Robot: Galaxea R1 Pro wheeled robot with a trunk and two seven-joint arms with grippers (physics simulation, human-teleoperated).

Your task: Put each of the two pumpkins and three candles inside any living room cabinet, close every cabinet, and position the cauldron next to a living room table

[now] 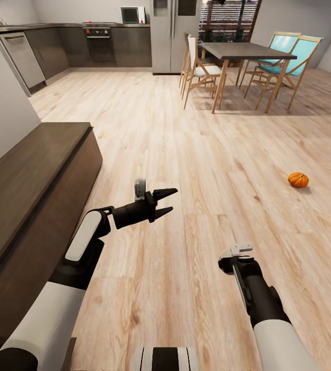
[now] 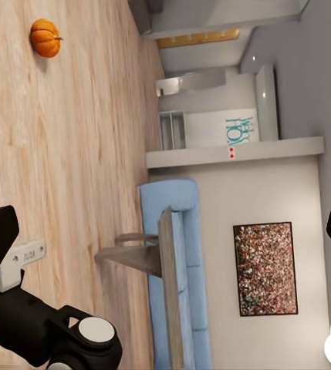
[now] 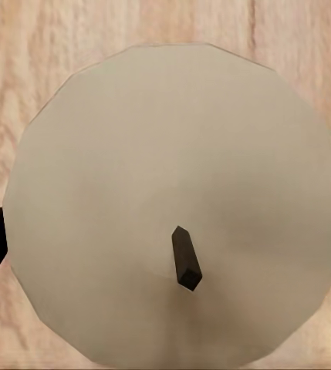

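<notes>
An orange, ribbed pumpkin (image 1: 298,179) is seen on the wooden floor (image 1: 196,154) to the far right, well apart from both arms. A pale candle (image 3: 177,204) with a dark wick is seen end-on between the right gripper's (image 1: 236,259) fingers, which are closed on it. The left gripper (image 1: 168,201) is held open and empty beside the dark-brown cabinet (image 1: 26,185) at the left, whose near part is open. Wide bare floor lies between the cabinet edge and the pumpkin.
</notes>
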